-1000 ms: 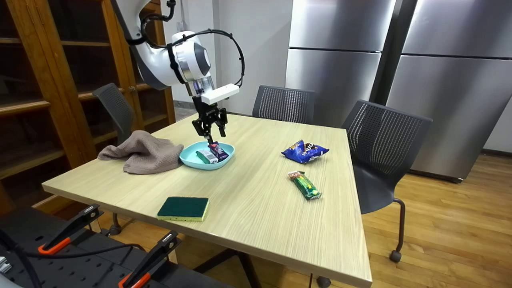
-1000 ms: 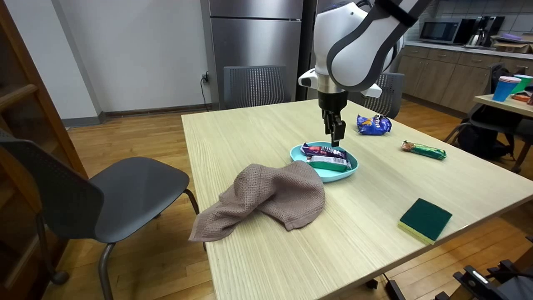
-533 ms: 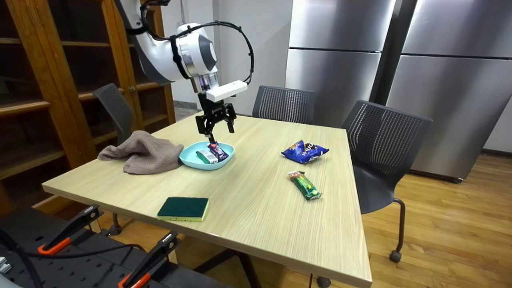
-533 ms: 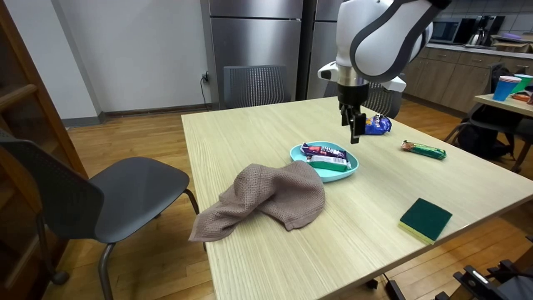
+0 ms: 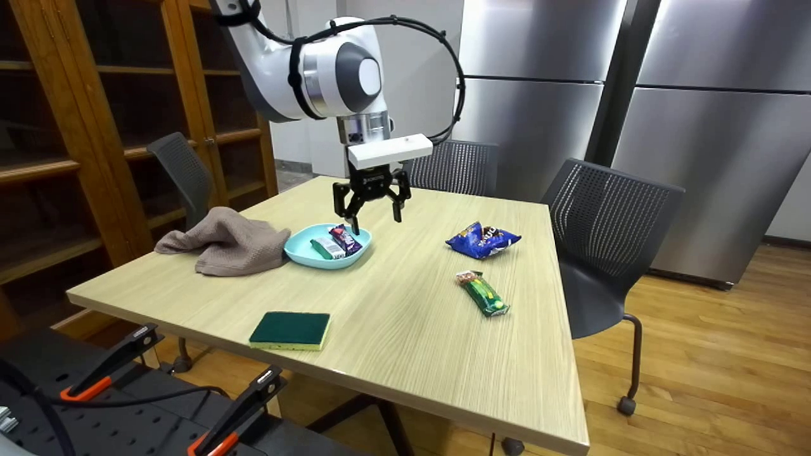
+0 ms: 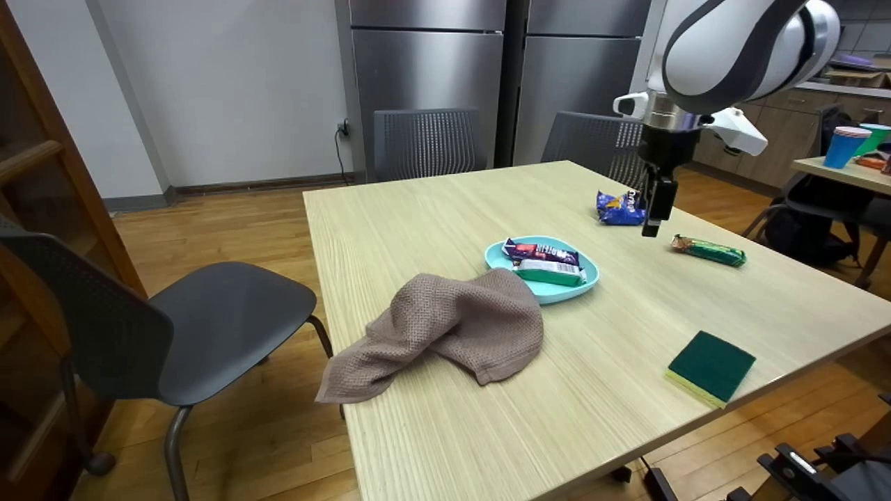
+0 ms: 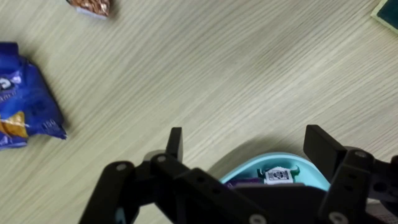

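Both exterior views, I note, look from a position back from and above the table (image 5: 393,367), tilted down. In an exterior view the facing is toward the steel refrigerators (image 5: 529,142), far right. In an exterior view the brown towel (image 6: 445,320) is near, the wall (image 6: 237,90) far left. Both share the turquoise dish (image 5: 299,244). The wrist view, closest, looks steeply down past the hand (image 7: 244,133), showing part of the dish.

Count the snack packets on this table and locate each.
4: a purple packet and a green-and-white packet in the turquoise dish; a blue packet and, nearer the sponge, a green packet on the tabletop. More could hide under the towel.
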Robot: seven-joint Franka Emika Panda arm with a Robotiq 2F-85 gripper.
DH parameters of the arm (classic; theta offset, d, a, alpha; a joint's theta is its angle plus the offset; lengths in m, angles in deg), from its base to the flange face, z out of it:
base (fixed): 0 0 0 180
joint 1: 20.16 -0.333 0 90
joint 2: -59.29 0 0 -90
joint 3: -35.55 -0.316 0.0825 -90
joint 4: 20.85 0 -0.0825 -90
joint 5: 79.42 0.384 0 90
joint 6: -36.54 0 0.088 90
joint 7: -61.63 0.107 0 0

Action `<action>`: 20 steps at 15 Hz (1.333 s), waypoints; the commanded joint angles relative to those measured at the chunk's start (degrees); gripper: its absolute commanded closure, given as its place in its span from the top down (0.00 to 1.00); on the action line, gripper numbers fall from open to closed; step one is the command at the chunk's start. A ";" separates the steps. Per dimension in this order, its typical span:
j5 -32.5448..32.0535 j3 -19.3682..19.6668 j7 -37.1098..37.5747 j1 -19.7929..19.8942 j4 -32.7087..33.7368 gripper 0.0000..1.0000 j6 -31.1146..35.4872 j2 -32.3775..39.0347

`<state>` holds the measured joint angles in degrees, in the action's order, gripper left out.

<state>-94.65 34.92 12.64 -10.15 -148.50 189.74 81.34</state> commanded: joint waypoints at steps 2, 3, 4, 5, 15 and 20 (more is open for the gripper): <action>8.47 -0.05 -6.36 7.79 -3.15 1.00 2.75 -4.01; 10.30 0.13 -7.46 9.16 -2.49 1.00 2.64 -3.80; 11.99 0.40 -8.26 10.32 -1.78 1.00 2.40 -3.54; 13.89 0.46 -9.18 11.49 -1.11 1.00 1.88 -3.32; 19.02 6.59 -7.68 14.93 3.64 1.00 0.18 -1.63; 19.26 7.00 -7.14 15.14 9.77 1.00 -2.67 3.86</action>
<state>-75.98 42.14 4.52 4.81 -143.95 190.10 81.15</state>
